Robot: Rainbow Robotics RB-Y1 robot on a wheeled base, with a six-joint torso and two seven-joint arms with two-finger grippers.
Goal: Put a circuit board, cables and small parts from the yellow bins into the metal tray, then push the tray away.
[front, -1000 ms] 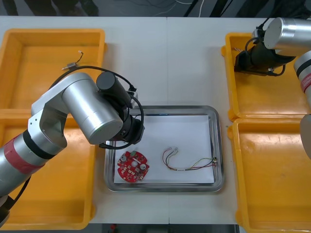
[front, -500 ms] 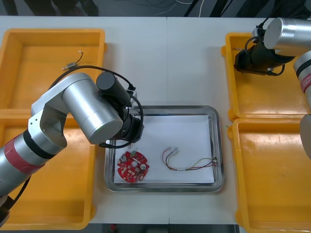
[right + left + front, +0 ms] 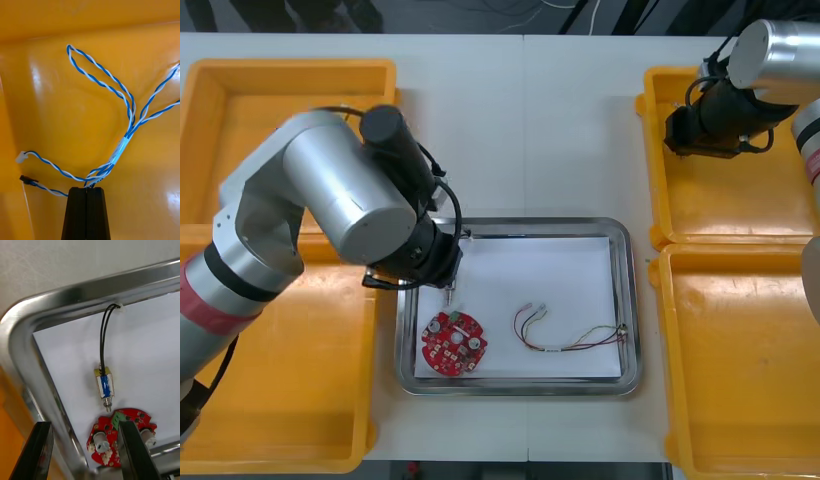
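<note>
Lying at the metal tray's (image 3: pixel 632 300) near-left corner, the red circuit board (image 3: pixel 452 343) has a red and yellow cable (image 3: pixel 552 348) alongside. The left wrist view adds a small metal part (image 3: pixel 104 386), pin toward the board, below the spread left gripper (image 3: pixel 85 425). In the far right yellow bin (image 3: pixel 700 215) the right gripper (image 3: pixel 87 189) pinches a blue and white cable (image 3: pixel 120 147).

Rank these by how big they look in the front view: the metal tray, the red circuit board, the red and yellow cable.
Largest: metal tray, clearly.
Next two, unsure: the red and yellow cable spans wider than the circuit board, but the board fills more area.
</note>
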